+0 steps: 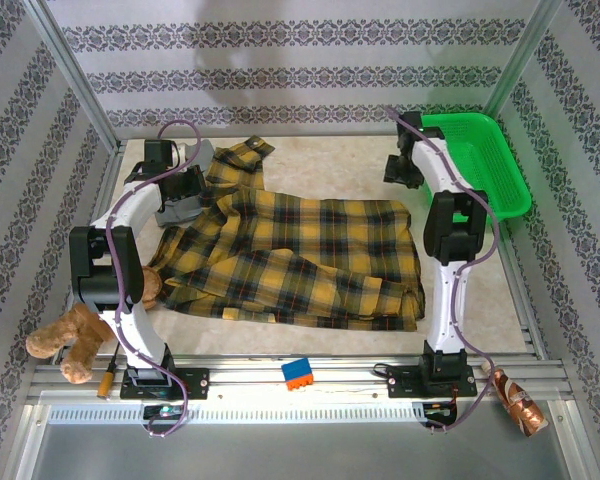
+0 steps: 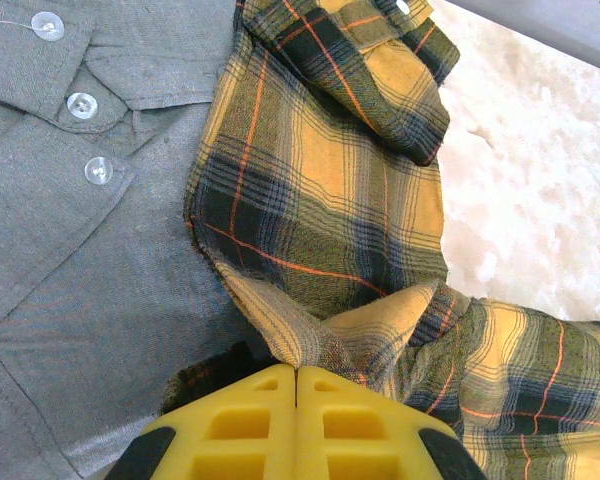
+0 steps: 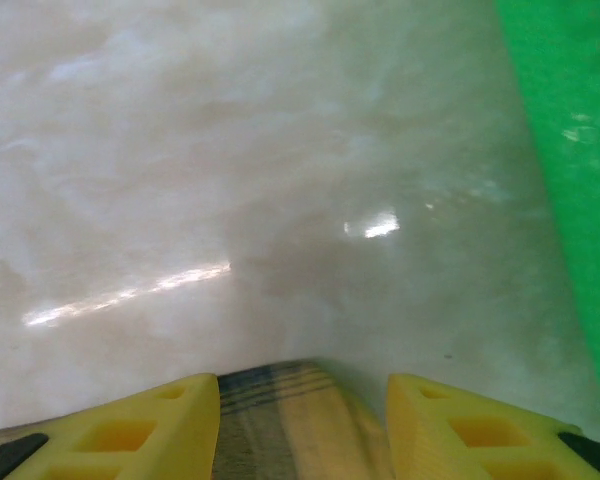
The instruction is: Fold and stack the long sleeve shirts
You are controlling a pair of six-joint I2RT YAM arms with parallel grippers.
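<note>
- Left gripper (image 2: 297,378): yellow jaws pressed together at bottom of left wrist view, pinching a small fold of the plaid shirt (image 2: 330,200) right at the tips.
- Plaid shirt: yellow-black w/ thin red lines, lying unfolded across mid table (image 1: 330,160). One sleeve runs to the far left, and its cuff lies on bare table.
- In the left wrist view, the plaid sleeve overlaps the grey shirt (image 2: 70,260), touching it.
- Grey shirt: far left of table, partly under the plaid sleeve and the left arm. Three clear buttons (image 2: 81,105) show along its placket.
- Shirts not stacked, only the grey one folded.
- Right gripper (image 3: 300,385): jaws spread, low over bare table at far right. A strip of plaid shows btwn them at the frame's bottom edge, not clamped.
- Green basket (image 1: 480,160): far right corner, just beside the right gripper.
- Plush toy (image 1: 65,340): brown, near left edge, by the left arm's base.
- Blue-orange block (image 1: 298,373): on the near rail btwn the two bases.
</note>
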